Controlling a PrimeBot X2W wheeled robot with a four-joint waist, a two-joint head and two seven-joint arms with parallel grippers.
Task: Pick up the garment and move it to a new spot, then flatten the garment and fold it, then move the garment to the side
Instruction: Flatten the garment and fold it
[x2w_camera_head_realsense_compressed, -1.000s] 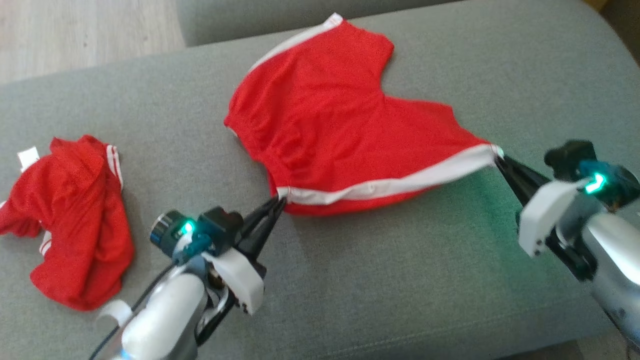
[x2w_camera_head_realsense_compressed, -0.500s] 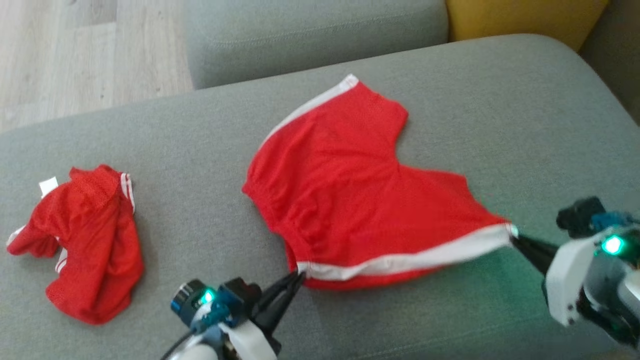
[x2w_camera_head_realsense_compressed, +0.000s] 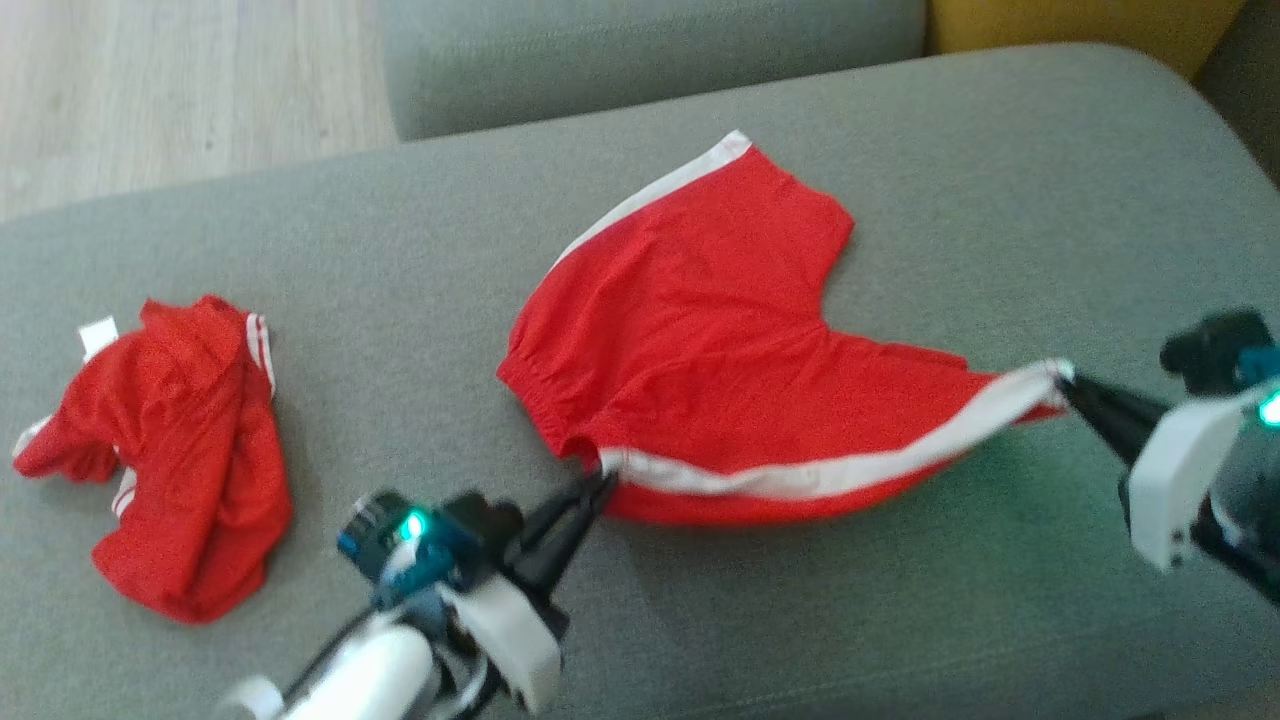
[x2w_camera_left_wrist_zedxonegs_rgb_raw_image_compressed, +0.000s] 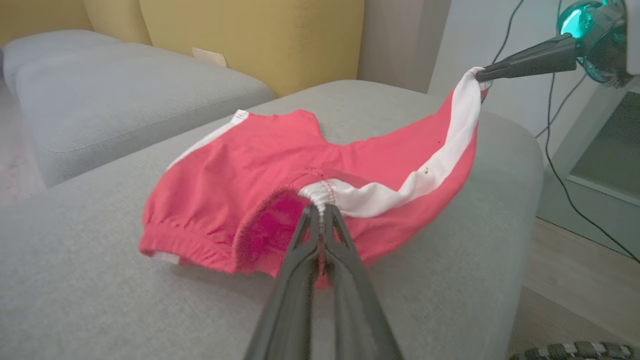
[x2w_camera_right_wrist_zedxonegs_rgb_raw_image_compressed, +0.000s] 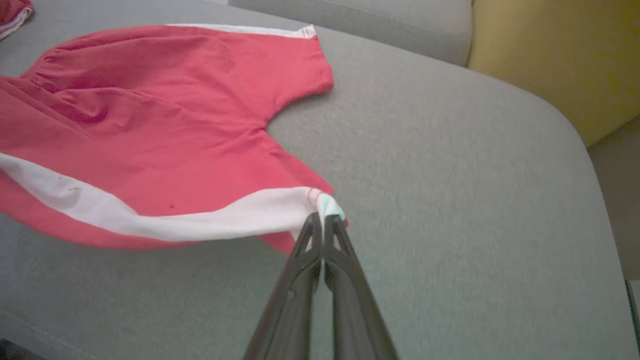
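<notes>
- head view: red shorts (x2w_camera_head_realsense_compressed: 720, 330) lie across the middle of the grey cushion (x2w_camera_head_realsense_compressed: 800, 640), their near white-trimmed hem lifted off it. the left gripper (x2w_camera_head_realsense_compressed: 600, 480) pinches the waistband end, the right gripper (x2w_camera_head_realsense_compressed: 1066, 380) the leg corner toward the cushion's right edge. a second red garment (x2w_camera_head_realsense_compressed: 170, 450) sits crumpled by the left edge.
- left wrist view: jaws pressed together on gathered white trim. the hem sags, so the ends want drawing apart evenly.
- right wrist view: jaws clamped on the corner. lowering both ends together should lay it flat.
</notes>
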